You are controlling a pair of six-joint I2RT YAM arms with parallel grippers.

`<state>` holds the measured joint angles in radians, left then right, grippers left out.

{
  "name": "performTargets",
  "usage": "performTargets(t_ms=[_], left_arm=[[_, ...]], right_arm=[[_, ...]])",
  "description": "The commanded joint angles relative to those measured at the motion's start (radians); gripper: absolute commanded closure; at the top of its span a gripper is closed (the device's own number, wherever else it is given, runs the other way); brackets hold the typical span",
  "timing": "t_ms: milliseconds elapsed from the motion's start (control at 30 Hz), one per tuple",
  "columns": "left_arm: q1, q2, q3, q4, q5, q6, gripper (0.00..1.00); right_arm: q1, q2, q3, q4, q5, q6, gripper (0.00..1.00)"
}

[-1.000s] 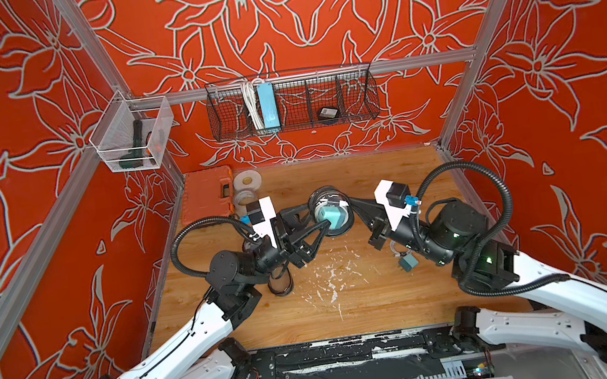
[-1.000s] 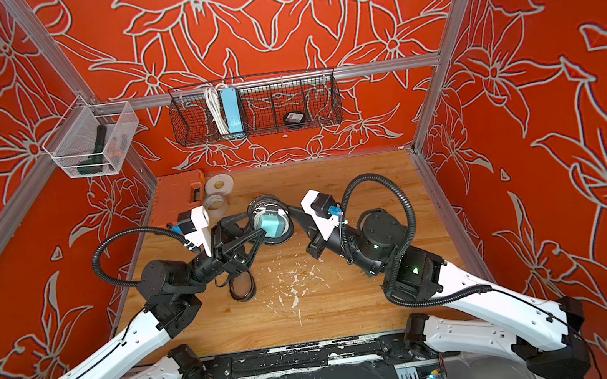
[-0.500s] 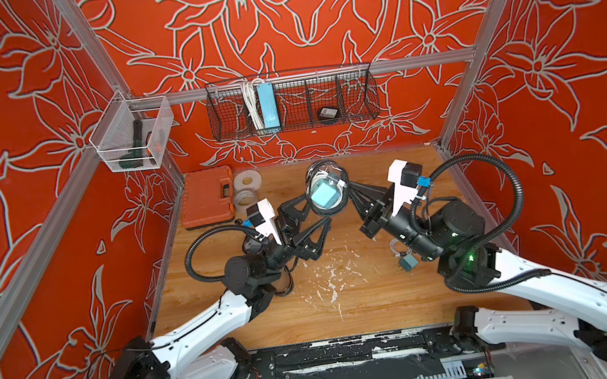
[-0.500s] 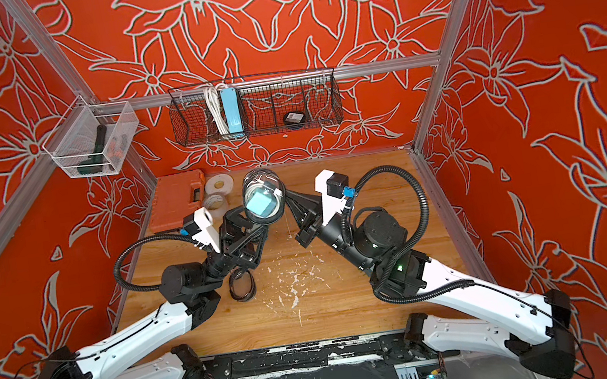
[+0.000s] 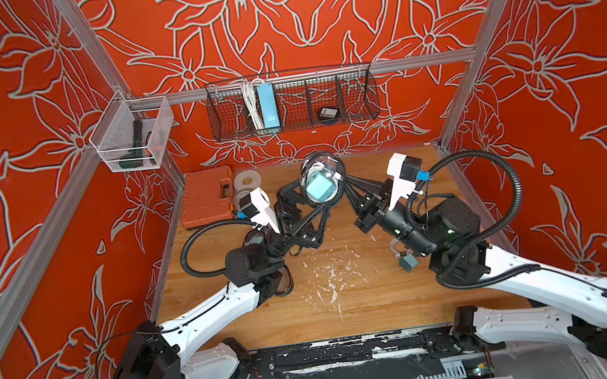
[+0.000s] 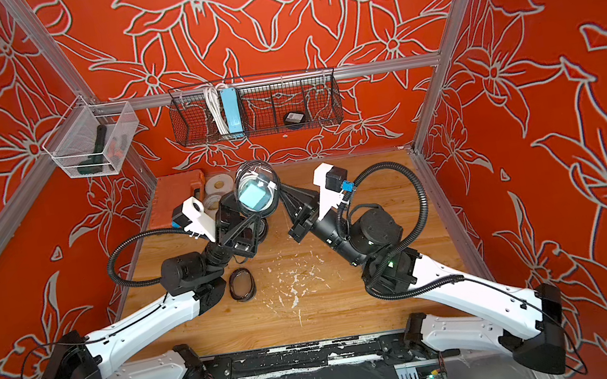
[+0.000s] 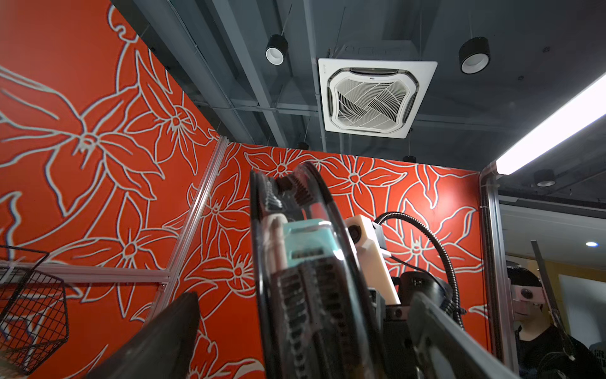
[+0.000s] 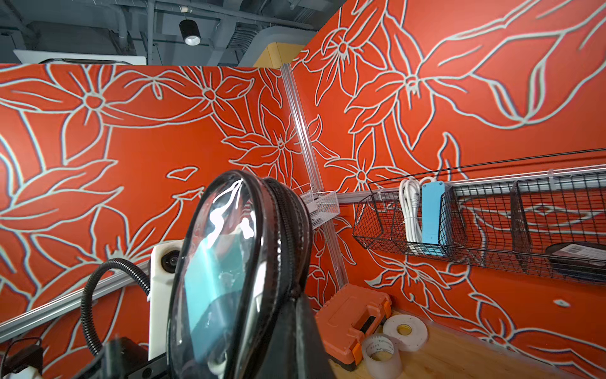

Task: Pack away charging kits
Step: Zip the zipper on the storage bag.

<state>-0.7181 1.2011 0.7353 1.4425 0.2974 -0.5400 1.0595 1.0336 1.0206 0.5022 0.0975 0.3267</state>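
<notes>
A black-rimmed clear oval case (image 5: 322, 177) (image 6: 256, 195) hangs in the air above the back of the table. Inside it are a teal cube adapter (image 7: 308, 239) and a white cable, one charging kit. My right gripper (image 5: 346, 189) (image 8: 290, 315) is shut on the case's zipped rim. My left gripper (image 5: 308, 204) (image 7: 303, 295) stands open, one finger (image 7: 164, 331) on each side of the case and apart from it. Another teal adapter (image 5: 408, 263) with a white cable (image 5: 397, 250) lies on the table under my right arm.
An empty black-rimmed case (image 6: 242, 284) lies by my left arm. An orange tool case (image 5: 208, 196) and two tape rolls (image 5: 247, 180) sit at the back left. On the back wall a wire basket (image 5: 356, 90) holds a blue power strip (image 5: 268, 105).
The case has risen and moved toward the back wall in my right gripper. My left gripper has stayed open around the case and followed it up.
</notes>
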Motion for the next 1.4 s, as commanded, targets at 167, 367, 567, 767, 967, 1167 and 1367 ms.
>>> performTargets(t_ms=[167, 367, 567, 767, 967, 1167, 1367], left_arm=[[0.002, 0.042, 0.037, 0.113, -0.015, -0.007, 0.09], [0.002, 0.074, 0.077, 0.106, 0.001, -0.016, 0.4], [0.002, 0.045, 0.08, 0.027, -0.027, 0.003, 0.88], [0.001, -0.011, 0.107, -0.116, 0.041, 0.035, 1.0], [-0.001, -0.123, 0.056, -0.296, 0.003, 0.059, 1.0], [0.0, -0.222, 0.054, -0.488, 0.025, 0.077, 1.0], [0.0, -0.316, 0.056, -0.638, 0.062, 0.089, 1.0]], right_arm=[[0.0, 0.021, 0.038, 0.077, -0.044, 0.06, 1.0], [0.0, 0.042, 0.041, 0.081, -0.063, 0.072, 1.0], [0.0, 0.006, 0.008, 0.065, -0.042, 0.043, 1.0], [-0.002, -0.07, 0.016, -0.086, 0.006, -0.079, 1.0], [-0.007, -0.103, 0.082, -0.252, 0.033, -0.258, 1.0], [-0.006, -0.096, 0.153, -0.358, 0.056, -0.384, 1.0], [-0.006, -0.092, 0.181, -0.421, 0.067, -0.474, 1.0]])
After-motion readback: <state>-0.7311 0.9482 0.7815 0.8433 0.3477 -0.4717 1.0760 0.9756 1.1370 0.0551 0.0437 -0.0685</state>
